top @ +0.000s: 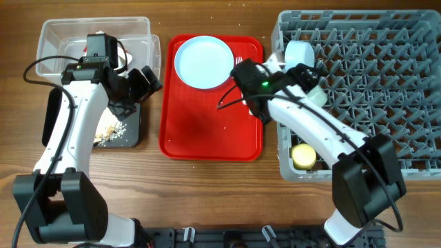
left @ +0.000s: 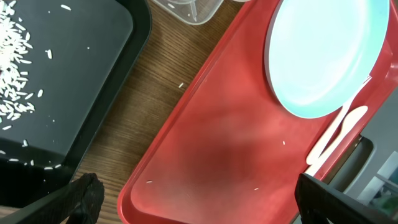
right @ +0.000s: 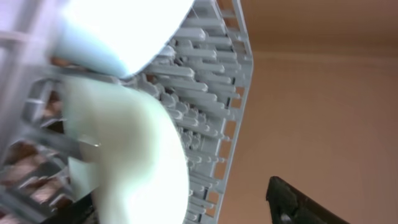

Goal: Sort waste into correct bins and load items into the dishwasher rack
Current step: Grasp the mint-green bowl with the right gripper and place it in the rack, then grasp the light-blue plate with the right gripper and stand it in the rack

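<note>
Both bowls (top: 300, 52) and the cup (top: 303, 157) are racked. Plate (left: 323, 56), fork (left: 359, 93) and spoon (left: 353, 117) sit ahead of your left gripper (top: 145, 81) (fingers apart). Right gripper (top: 301, 74): opening at the rack.

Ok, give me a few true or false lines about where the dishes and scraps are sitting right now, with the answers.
1. The plate lies on the red tray. True.
2. The yellow cup stands on the red tray. False: it sits in the rack, at a corner.
3. Food scraps lie in the black tray. True.
4. The left claw grips the fork. False: it is open and empty; fork and spoon lie beside the plate.
</note>
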Controlling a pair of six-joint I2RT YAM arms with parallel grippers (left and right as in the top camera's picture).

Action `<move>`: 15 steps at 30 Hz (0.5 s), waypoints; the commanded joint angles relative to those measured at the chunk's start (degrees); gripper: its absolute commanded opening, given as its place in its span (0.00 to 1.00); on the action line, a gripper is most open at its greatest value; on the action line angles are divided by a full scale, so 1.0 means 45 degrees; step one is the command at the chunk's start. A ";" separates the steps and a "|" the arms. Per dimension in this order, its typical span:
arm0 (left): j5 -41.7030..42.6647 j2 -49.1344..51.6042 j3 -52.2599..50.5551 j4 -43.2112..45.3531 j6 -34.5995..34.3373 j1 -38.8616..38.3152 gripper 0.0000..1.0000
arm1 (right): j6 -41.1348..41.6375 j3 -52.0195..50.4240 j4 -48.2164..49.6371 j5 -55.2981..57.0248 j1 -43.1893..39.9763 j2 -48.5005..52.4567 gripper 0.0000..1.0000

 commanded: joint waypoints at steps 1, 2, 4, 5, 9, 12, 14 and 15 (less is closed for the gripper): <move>0.0097 -0.0151 0.0126 -0.0010 0.0015 0.0058 1.00 | -0.0155 0.0000 0.0029 -0.0175 0.0228 0.0160 0.82; 0.0097 -0.0151 0.0126 -0.0005 0.0015 0.0058 1.00 | -0.0155 0.0049 0.0141 -0.0287 0.0228 0.0039 0.84; 0.0097 -0.0151 0.0126 -0.0005 0.0015 0.0058 1.00 | -0.0199 0.0345 0.0505 -0.1214 0.0194 -0.0379 0.87; 0.0097 -0.0151 0.0126 -0.0005 0.0015 0.0058 1.00 | -0.0427 0.0505 0.0840 -0.1962 0.0180 -0.0631 0.89; 0.0097 -0.0151 0.0126 -0.0005 0.0015 0.0058 1.00 | -0.0087 0.1083 0.3249 -0.6538 0.0180 -0.2579 1.00; 0.0097 -0.0151 0.0126 -0.0005 0.0015 0.0058 1.00 | 0.1292 0.1078 0.3492 -1.4241 0.0175 -0.3196 1.00; 0.0097 -0.0151 0.0126 -0.0005 0.0015 0.0058 1.00 | 0.3390 0.0816 0.4556 -1.6985 0.0180 -0.2890 0.84; 0.0097 -0.0151 0.0126 -0.0005 0.0015 0.0058 1.00 | 0.5212 0.0549 0.5411 -1.6874 0.0209 -0.2574 0.83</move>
